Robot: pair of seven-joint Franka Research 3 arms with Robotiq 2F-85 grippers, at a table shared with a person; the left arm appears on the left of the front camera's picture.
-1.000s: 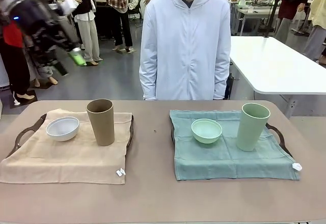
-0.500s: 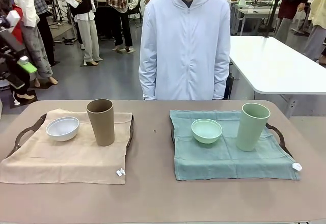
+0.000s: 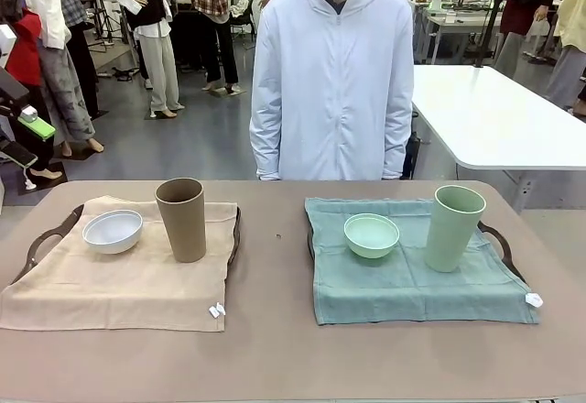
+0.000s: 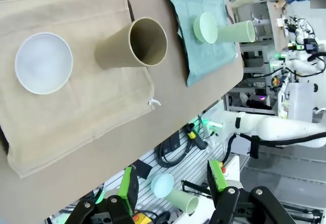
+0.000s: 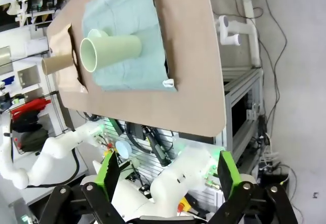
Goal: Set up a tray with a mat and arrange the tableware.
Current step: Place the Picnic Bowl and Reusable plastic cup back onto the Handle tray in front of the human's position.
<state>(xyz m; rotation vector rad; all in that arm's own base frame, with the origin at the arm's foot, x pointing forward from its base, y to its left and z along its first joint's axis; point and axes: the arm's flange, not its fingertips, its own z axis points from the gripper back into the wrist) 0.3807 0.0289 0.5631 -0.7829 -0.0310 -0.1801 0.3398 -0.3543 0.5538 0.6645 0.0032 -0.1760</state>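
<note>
a robotics lab: other worktables (image 3: 485,114) and bystanders (image 3: 215,18) behind.

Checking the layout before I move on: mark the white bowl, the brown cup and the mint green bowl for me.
white bowl (image 3: 113,230), front view, inner hollow.
brown cup (image 3: 183,224), front view, outer wall.
mint green bowl (image 3: 371,234), front view, inner hollow.
</note>
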